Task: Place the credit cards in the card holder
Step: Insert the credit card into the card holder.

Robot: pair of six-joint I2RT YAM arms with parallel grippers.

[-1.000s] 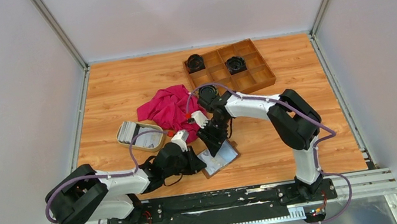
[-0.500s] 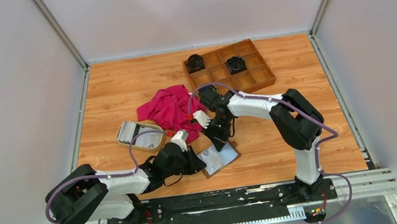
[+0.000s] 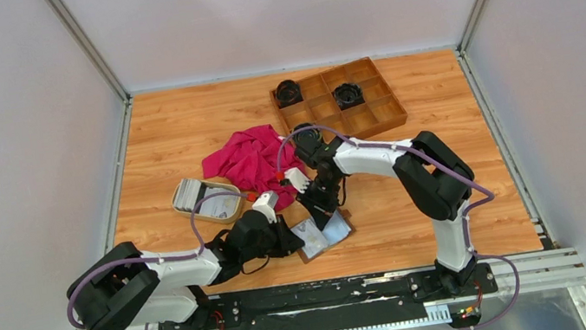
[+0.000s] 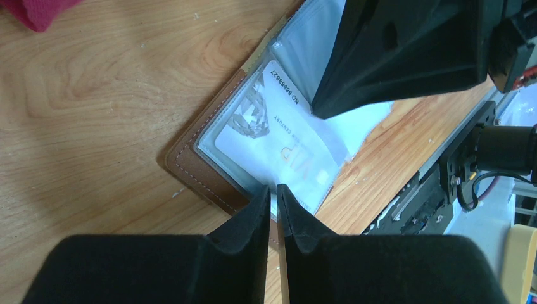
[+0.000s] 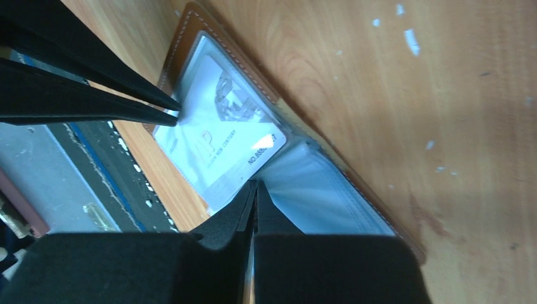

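The left arm [image 3: 174, 270] and the right arm [image 3: 376, 155] are built alike: smooth white link shells set between bulky matte black joint housings, each base fixed to a black mounting plate [image 3: 326, 293] on a ribbed silver rail. A lilac cable [image 3: 194, 228] runs in loose loops along each arm from base to wrist, where a small white block [image 3: 265, 201] carries red-orange spots. The jaws are matte black wedges tapering to thin, flat-faced tips.

Bright, even light; wrist views are soft close-up.
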